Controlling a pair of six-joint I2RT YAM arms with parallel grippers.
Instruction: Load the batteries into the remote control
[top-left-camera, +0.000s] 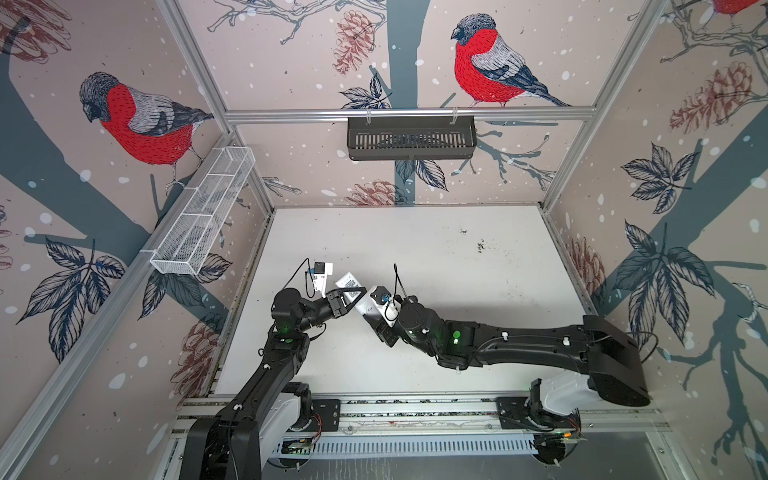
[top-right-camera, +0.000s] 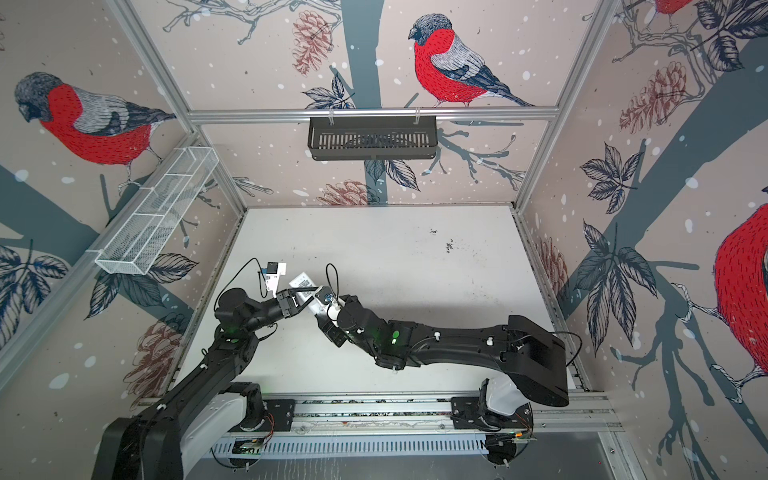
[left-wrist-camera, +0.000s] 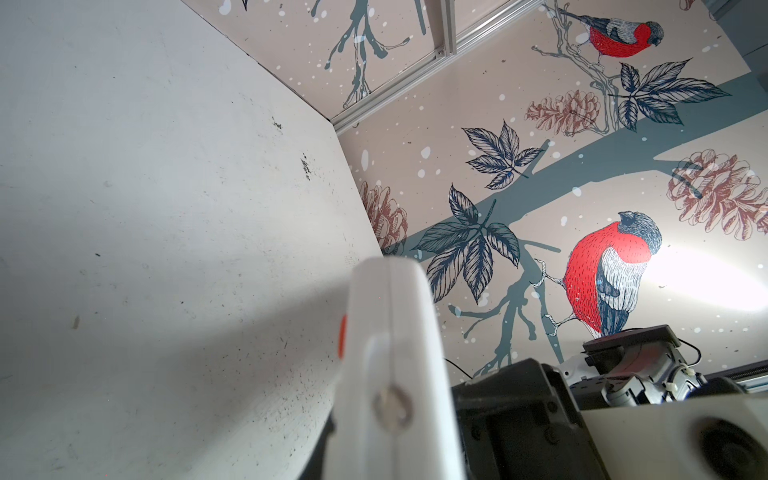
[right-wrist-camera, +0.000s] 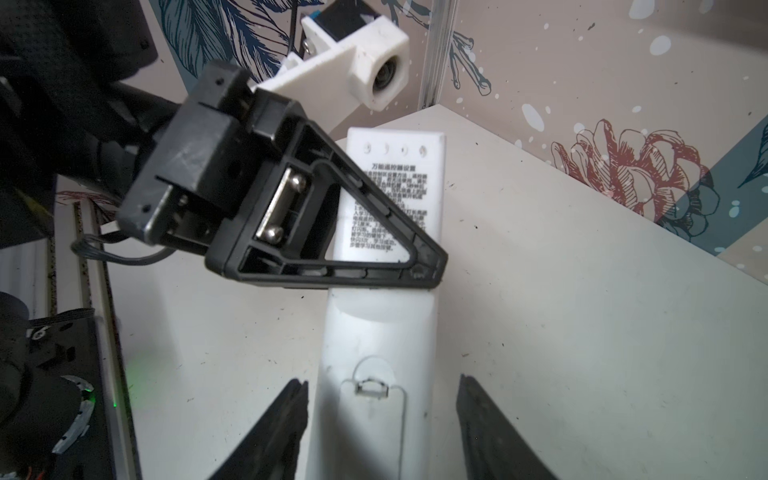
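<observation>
Right wrist view, closest first: the right hand (right-wrist-camera: 382, 381) is released. Its two black fingers (right-wrist-camera: 274, 432) are spread wide on each side of the remote control (right-wrist-camera: 390, 332), with a small gap on both sides. The remote control is back side up between them, held up above the table (right-wrist-camera: 561, 332). The lid on its back, with a little metal catch, looks shut. Farther along, the left hand (right-wrist-camera: 415, 270) is clenched across the middle of the remote control and grips it. Past that grip, the back has black writing on it.

Left wrist view sees the remote control from its thin edge, with a small orange bit on one side. I cannot tell what that bit is.

In both top views the two hands meet over the front left part of the table. Far behind, a black basket (top-left-camera: 411, 137) hangs on the back wall and a white wire basket (top-left-camera: 203, 212) on the left wall.
</observation>
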